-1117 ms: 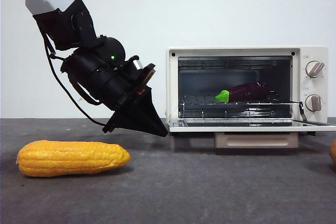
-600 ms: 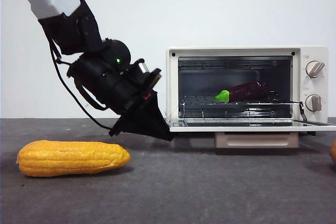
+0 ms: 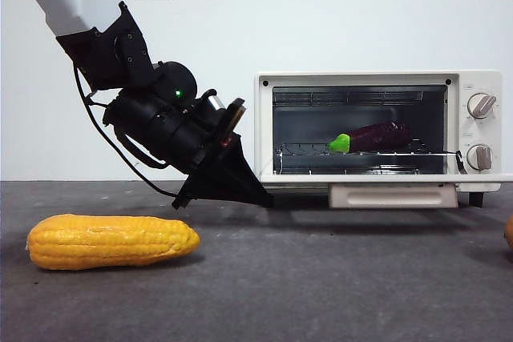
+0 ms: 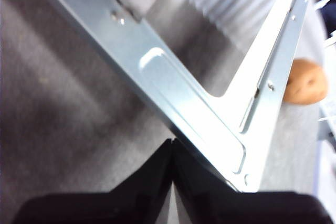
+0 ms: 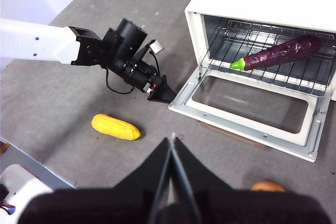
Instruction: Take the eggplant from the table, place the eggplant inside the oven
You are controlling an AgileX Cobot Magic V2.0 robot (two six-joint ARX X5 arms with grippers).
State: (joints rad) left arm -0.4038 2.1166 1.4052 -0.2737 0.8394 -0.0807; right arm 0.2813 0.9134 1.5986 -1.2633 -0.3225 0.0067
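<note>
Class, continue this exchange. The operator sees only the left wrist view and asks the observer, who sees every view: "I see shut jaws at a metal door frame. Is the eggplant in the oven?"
Observer: Yes. The long dark purple eggplant with the green cap lies on the wire rack inside the cream-white toaster oven.
Operator: What lies near my gripper?
Observer: The left gripper is at the open door's outer corner. A yellow corn cob lies on the dark grey table, apart from the gripper.
Operator: And the other arm?
Observer: The right gripper is shut, holds nothing, and is above the table in front of the oven.
</note>
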